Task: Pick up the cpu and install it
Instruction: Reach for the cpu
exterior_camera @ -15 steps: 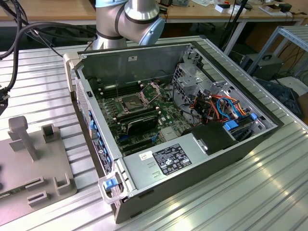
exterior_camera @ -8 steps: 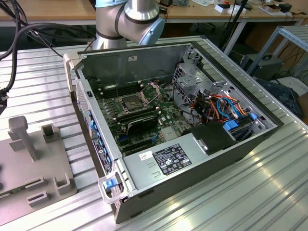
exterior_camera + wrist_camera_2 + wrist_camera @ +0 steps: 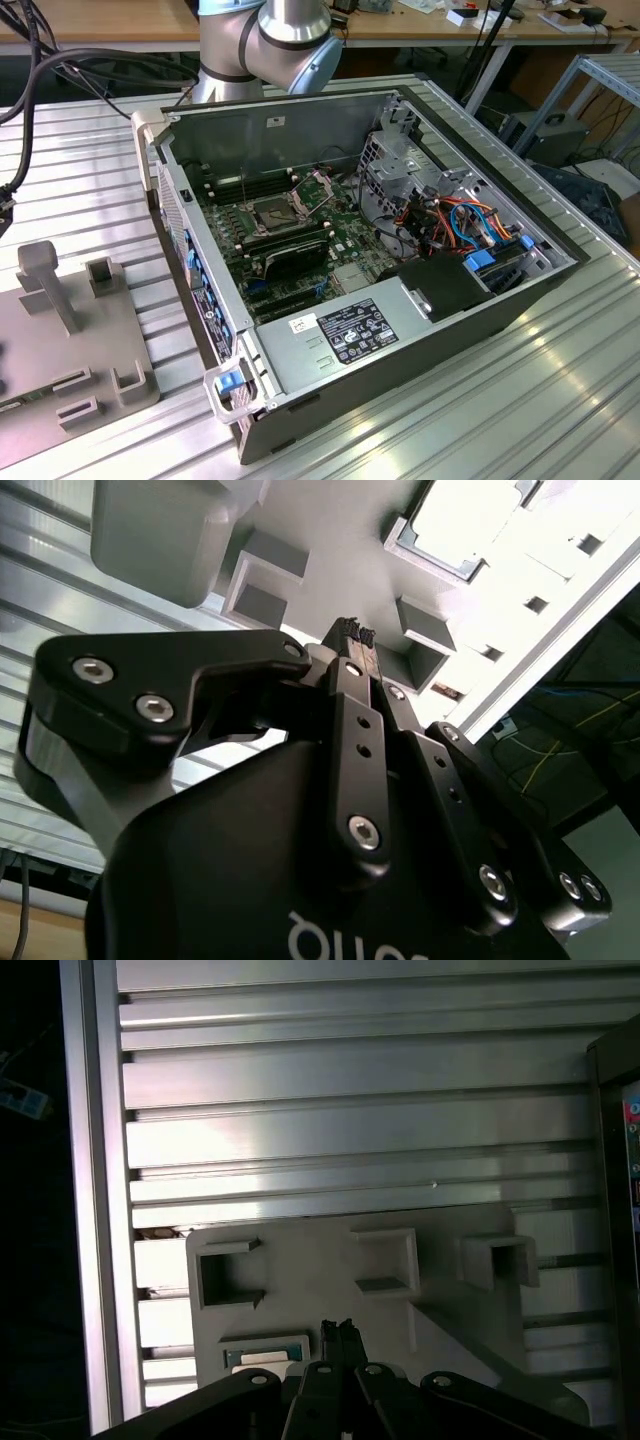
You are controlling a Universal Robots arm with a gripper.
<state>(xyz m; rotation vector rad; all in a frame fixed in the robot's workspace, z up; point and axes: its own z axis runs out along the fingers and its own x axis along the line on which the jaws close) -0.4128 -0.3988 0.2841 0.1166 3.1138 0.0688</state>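
In both wrist views my gripper [image 3: 340, 1331] [image 3: 355, 633] hangs above a grey fixture plate [image 3: 330, 1260], its two black fingertips pressed together with nothing between them. Close beside the fingertips a framed recess in that plate holds a pale, flat square piece, the cpu [image 3: 262, 1355], partly covered by the gripper body; in the second wrist view the cpu [image 3: 462, 520] shows as a bright square in its frame. In the exterior view the open computer case [image 3: 420, 330] lies on the table with the dark motherboard socket [image 3: 275, 213] exposed, its metal frame raised.
The grey fixture plate [image 3: 90, 330] lies at the exterior view's left of the case and carries an upright post [image 3: 50, 280] and several raised brackets. The arm's base [image 3: 265, 40] stands behind the case. Cables and drive cages [image 3: 440, 215] crowd the case's right side.
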